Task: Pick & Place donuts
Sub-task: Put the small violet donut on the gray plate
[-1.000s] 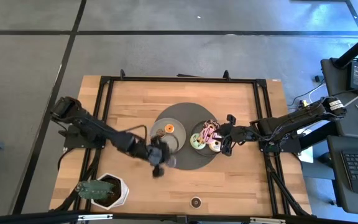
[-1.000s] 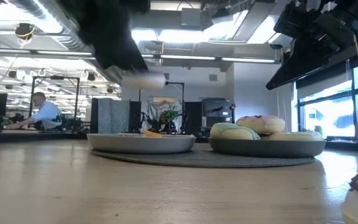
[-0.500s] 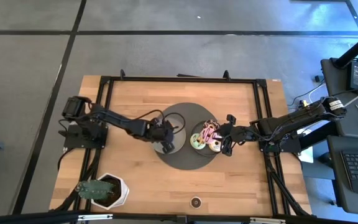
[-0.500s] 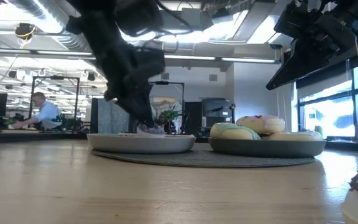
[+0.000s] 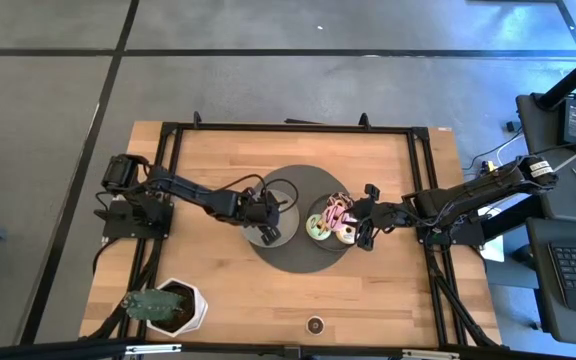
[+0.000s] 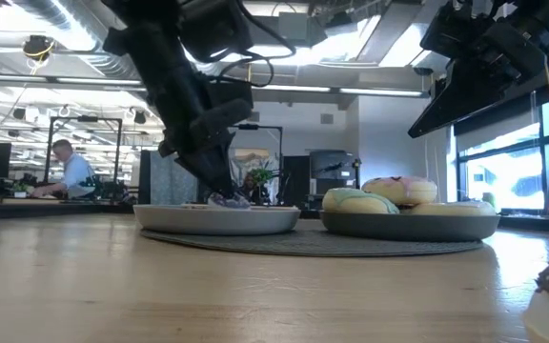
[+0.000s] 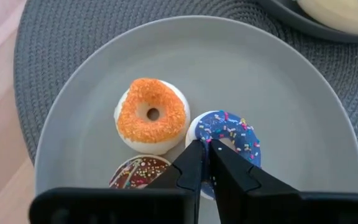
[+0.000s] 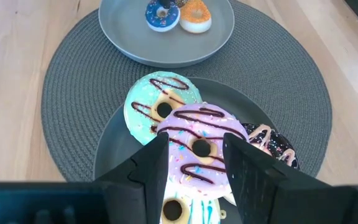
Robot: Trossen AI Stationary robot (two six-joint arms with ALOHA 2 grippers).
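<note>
Two grey plates sit side by side on a round woven mat (image 5: 298, 222) at the middle of the worktop (image 5: 388, 290), and the left end effector (image 7: 206, 163) is down on the left plate (image 7: 303, 118), its fingers pinched together on the near rim of a blue mini donut (image 7: 227, 138) with sprinkles. That donut lies flat on the plate, touching an orange mini donut (image 7: 152, 116) on one side, with a dark sprinkled mini donut (image 7: 139, 173) just beside both. The right end effector (image 8: 194, 168) hovers with its fingers apart over the right plate (image 8: 114, 155), where the larger iced rings are heaped: a pink donut (image 8: 197, 149) rests on a green donut (image 8: 160, 104), with a chocolate one (image 8: 269, 144) and a cream one (image 8: 180, 210) partly hidden beneath. In the level view the left arm (image 6: 184, 105) slants down to the plate's surface. Judging by the grip, the blue ring is either just being set down or about to be lifted; the left arm is plainly the nearer one, and the ring lies directly under its fingertips, so any coming move runs straight up.
</note>
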